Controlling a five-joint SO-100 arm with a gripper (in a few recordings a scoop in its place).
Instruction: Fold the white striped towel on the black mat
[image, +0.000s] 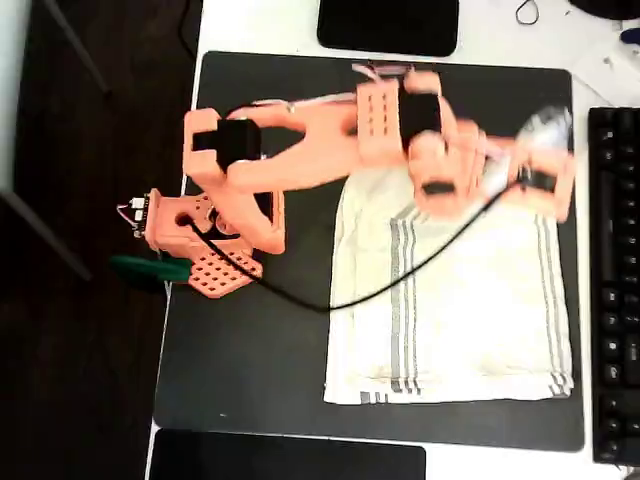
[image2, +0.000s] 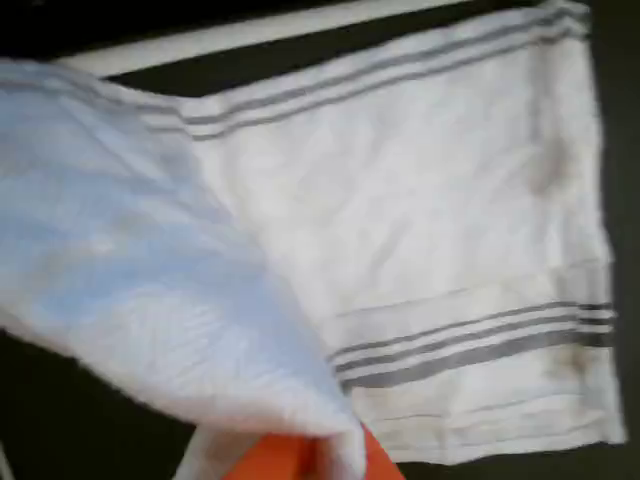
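Overhead view: large dark grey-black rectangular desk mat w/ rounded corners (image: 250, 380) lies on a white table (image: 260, 25), taking up most of the frame. The off-white soft cloth towel w/ groups of thin grey stripes (image: 470, 310) sits on the right half of the mat, mostly flat, near-rectangular; stripe groups run down near its left & right edges, bottom edge just inside the mat's lower border. Its top-right corner is raised off the mat, a blurred pale bunch by the gripper.

Orange plastic robot arm (image: 330, 140) has its base at the mat's left edge, beside a green clamp (image: 150, 268), & reaches right across the mat's upper part. Its gripper (image: 535, 165) is over the towel's top-right corner, motion-blurred. A black cable (image: 330, 300) runs from the base, curving over the towel's left stripes up to the gripper area.

Wrist view: a lifted fold of the towel (image2: 150, 290) hangs close to the lens, bluish-white & out of focus, covering left & lower-centre. An orange gripper finger (image2: 285, 460) peeks out at the bottom edge just under that fold, touching it. The cloth appears pinched there, so the gripper looks closed on the towel corner, though the jaws themselves are mostly hidden by fabric. Behind the fold the rest of the towel lies flat on the mat, w/ grey stripes near its far & near edges.

Other items, overhead view: glossy black rectangle (image: 390, 25) above the mat, another (image: 290, 460) below it, black keyboard (image: 615, 290) along the right edge.
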